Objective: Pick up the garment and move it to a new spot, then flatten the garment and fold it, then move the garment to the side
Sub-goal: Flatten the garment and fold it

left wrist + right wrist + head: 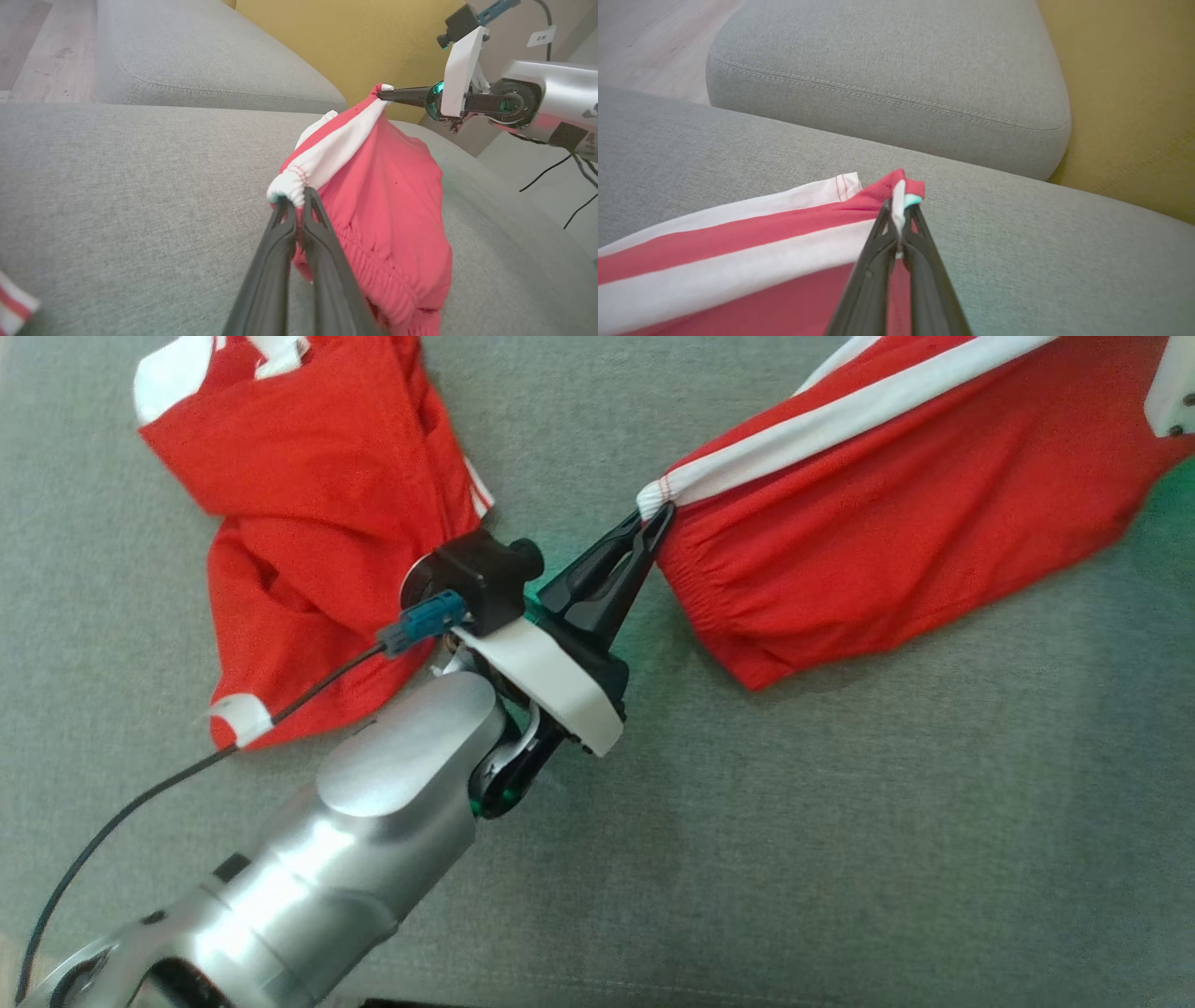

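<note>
The garment (887, 523) is red with a white stripe and an elastic waistband. It hangs stretched between my two grippers above the grey sofa seat. My left gripper (658, 518) is shut on one white-edged corner of the waistband, which the left wrist view shows pinched at the fingertips (294, 203). My right gripper (901, 203) is shut on the opposite corner. The left wrist view shows that right gripper (380, 93) higher up, beyond the garment (383, 205), which sags down to the cushion between the two.
A second red and white piece of clothing (308, 523) lies crumpled on the grey seat (840, 821) to the left of my left arm. A second grey cushion (887, 70), a yellow backrest (1125, 93) and wooden floor (28, 51) lie beyond.
</note>
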